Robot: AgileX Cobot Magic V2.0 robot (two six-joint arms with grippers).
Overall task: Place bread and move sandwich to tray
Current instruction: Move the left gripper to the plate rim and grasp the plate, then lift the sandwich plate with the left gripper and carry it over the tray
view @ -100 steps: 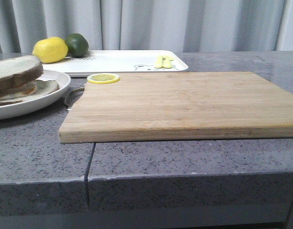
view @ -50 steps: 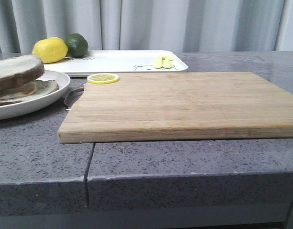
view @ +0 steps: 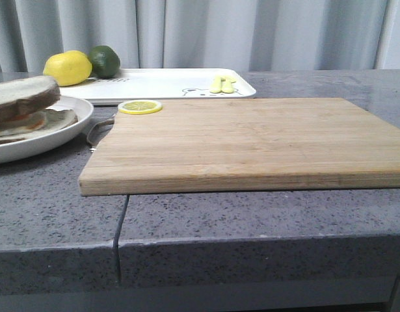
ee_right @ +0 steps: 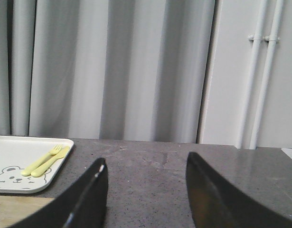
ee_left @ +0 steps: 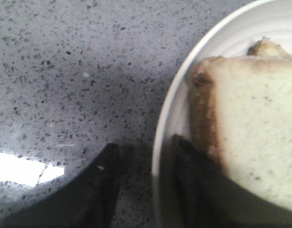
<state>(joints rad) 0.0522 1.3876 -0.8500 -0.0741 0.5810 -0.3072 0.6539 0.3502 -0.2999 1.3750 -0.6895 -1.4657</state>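
The sandwich (view: pixel 21 107) lies on the round white plate (view: pixel 60 132) at the left edge of the front view, with the thick brown-crusted bread (view: pixel 17 94) on top. In the left wrist view my left gripper (ee_left: pixel 146 142) straddles the plate's rim (ee_left: pixel 183 76). One finger is outside over the counter, the other inside beside the bread (ee_left: pixel 250 123). Counter shows between the outer finger and the rim. The white tray (view: pixel 160 83) with the bear drawing lies at the back. My right gripper (ee_right: pixel 146 159) is open and empty above the counter, right of the tray (ee_right: pixel 10 147). Neither gripper shows in the front view.
A wooden cutting board (view: pixel 245 140) fills the middle, with a lemon slice (view: pixel 140 106) at its back left corner. A lemon (view: pixel 67 67) and a lime (view: pixel 104 60) sit on the tray's left end. A yellow fork and spoon (view: pixel 224 84) lie at its right end. The counter's front edge is near.
The plate with the sandwich has shifted very slightly to the left in the front view. Nothing else has visibly moved.
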